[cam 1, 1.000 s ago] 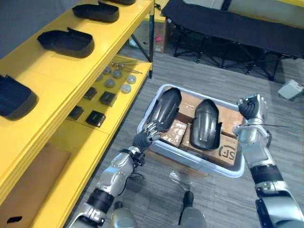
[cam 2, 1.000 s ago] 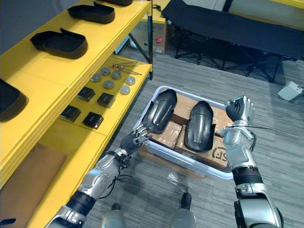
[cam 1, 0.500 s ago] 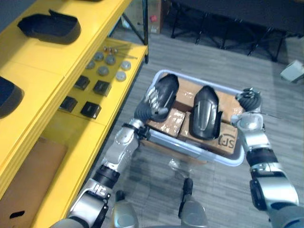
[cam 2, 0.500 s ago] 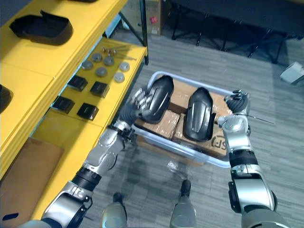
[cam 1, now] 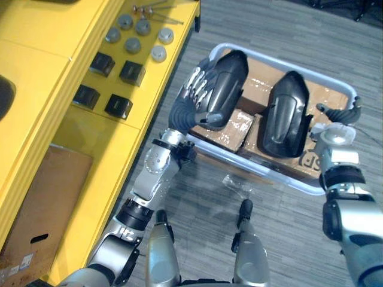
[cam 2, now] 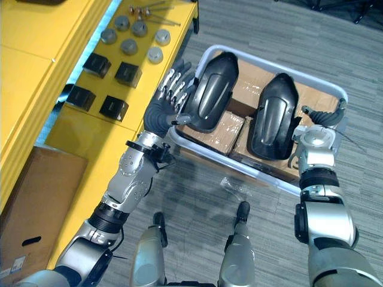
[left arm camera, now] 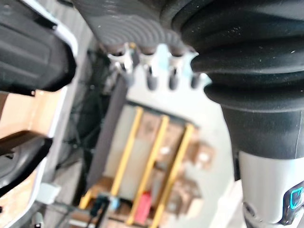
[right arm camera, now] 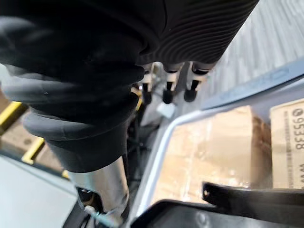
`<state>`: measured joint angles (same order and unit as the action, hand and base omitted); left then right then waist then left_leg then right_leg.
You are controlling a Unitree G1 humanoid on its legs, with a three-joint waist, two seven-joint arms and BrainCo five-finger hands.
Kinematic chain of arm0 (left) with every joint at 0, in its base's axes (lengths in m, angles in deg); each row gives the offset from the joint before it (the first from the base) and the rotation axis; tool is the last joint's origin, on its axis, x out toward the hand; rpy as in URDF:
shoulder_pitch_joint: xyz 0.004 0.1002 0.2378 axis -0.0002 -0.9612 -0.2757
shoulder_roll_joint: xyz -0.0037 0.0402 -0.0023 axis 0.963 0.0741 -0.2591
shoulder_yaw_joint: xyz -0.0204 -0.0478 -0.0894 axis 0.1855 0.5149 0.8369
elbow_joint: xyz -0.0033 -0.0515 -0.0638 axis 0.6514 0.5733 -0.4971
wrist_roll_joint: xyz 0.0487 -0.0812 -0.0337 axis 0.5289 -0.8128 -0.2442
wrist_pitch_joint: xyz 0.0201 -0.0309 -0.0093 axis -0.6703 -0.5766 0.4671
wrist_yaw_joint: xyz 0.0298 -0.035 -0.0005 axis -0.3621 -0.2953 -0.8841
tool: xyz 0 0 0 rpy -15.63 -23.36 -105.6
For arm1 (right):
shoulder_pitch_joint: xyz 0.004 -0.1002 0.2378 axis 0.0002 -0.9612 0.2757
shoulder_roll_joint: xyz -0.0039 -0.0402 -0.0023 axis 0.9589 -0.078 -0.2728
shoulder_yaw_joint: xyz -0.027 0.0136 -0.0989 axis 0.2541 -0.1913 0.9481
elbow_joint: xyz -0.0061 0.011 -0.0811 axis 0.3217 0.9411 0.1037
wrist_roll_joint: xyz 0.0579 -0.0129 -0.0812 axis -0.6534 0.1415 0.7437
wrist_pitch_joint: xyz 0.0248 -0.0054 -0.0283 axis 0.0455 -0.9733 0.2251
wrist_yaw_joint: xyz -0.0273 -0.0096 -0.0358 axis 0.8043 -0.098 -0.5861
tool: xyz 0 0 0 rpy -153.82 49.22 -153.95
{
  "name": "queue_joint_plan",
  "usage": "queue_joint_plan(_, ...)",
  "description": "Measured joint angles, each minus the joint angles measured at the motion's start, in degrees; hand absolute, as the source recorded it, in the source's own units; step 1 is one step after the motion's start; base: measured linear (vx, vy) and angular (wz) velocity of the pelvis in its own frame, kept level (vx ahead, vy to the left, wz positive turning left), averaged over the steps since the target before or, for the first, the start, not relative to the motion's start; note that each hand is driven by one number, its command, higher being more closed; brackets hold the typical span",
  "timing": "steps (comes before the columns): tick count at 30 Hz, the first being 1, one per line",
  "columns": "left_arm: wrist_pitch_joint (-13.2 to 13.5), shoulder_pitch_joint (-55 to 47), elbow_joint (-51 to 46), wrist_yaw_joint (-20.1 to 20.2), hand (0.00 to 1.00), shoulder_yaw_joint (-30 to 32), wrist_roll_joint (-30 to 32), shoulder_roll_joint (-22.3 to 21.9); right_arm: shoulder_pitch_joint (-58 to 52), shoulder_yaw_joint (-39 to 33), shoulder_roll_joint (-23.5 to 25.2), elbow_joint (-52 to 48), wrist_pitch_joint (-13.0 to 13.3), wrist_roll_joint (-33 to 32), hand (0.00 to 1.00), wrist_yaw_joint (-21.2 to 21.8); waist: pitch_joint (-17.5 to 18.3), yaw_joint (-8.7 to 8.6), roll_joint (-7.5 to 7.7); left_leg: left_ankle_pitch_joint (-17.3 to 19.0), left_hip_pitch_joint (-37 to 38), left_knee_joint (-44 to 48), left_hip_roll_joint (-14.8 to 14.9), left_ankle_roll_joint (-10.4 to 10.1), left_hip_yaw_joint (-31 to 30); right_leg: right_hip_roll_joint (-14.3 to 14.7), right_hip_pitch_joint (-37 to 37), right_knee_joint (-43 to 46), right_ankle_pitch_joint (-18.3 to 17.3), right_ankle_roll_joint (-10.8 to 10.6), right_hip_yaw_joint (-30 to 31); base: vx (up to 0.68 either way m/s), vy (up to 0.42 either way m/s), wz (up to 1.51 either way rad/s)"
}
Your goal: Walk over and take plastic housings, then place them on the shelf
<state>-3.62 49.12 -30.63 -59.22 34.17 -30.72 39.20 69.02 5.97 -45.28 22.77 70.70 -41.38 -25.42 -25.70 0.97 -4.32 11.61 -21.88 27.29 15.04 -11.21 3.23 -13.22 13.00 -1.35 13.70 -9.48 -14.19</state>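
I'm seeing the left housing and the right housing lying side by side on cardboard boxes in the white bin, beside the yellow shelf. My left hand is hovering with straight, spread fingers above the left housing's outer side. My right hand is sitting at the bin's right rim; it is open and empty.

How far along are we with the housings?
Done: the robot is at the white plastic bin. In hand: the left hand is open and empty above one black plastic housing, not yet lifted; the right hand is at the bin's rim. Left: it and the second housing must reach the yellow shelf.
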Motion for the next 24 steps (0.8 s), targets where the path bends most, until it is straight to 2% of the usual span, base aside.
queue_joint_plan(3,0.4,-0.4,-0.1,0.0,0.00,-0.5,0.0,-0.4,1.1,0.1,-1.4,0.3,-0.6,0.1,0.00,0.1,-1.0,0.36,-1.25,1.0,-2.4,2.4,0.0,0.5,-0.5,-0.1,1.7,0.9,0.0,0.0,0.1,-0.04,0.067,-0.01)
queue_joint_plan(8,0.4,-2.1,-0.1,0.1,0.00,-1.4,0.0,-1.1,1.2,0.5,-1.5,4.6,-4.8,-0.1,0.00,0.2,-1.2,1.08,-1.39,1.4,-4.0,3.7,0.0,0.6,-0.9,-0.1,2.9,1.7,0.0,0.0,0.1,-0.02,0.033,0.01)
queue_joint_plan(11,0.6,-2.1,0.2,0.0,0.00,-1.6,-0.1,-2.4,1.3,0.5,-2.7,5.8,-6.2,-0.8,0.00,0.2,-2.2,1.83,-2.50,2.1,-5.4,5.5,0.1,0.9,-1.5,-0.1,3.5,2.3,0.0,0.0,0.1,-0.05,0.036,0.02)
queue_joint_plan(18,0.8,-2.1,2.2,0.0,0.00,-2.3,-0.1,-3.1,1.1,1.5,-2.9,8.7,-10.1,-2.1,0.00,0.9,-2.3,2.65,-2.84,2.4,-7.5,7.2,0.1,1.3,-1.7,-0.3,5.3,3.5,0.0,0.0,0.3,-0.05,0.026,-0.01)
queue_joint_plan(19,0.8,-2.1,2.4,0.0,0.00,-2.3,-0.1,-3.4,1.1,1.5,-3.0,8.8,-10.1,-2.1,1.00,1.4,-2.3,2.83,-2.86,2.5,-7.8,7.2,0.1,1.3,-1.7,-0.3,5.6,3.7,0.0,0.0,0.3,-0.03,0.003,-0.01)
queue_joint_plan(23,2.0,-1.9,2.7,0.1,0.00,-2.8,-0.2,-4.9,2.1,1.5,-5.7,10.1,-10.1,0.7,1.00,2.0,-2.9,3.60,-4.36,2.5,-10.1,8.4,0.0,1.3,-2.6,-0.4,7.2,4.5,0.0,-0.1,0.0,-0.04,0.013,0.04)
queue_joint_plan(24,2.2,-1.8,2.8,0.1,0.00,-2.7,-0.6,-5.8,2.4,1.4,-7.8,11.1,-10.3,2.5,1.00,2.1,-3.2,4.41,-4.92,2.5,-11.1,9.0,0.0,1.3,-2.9,-0.4,8.2,5.1,0.0,-0.1,0.1,-0.06,0.019,0.04)
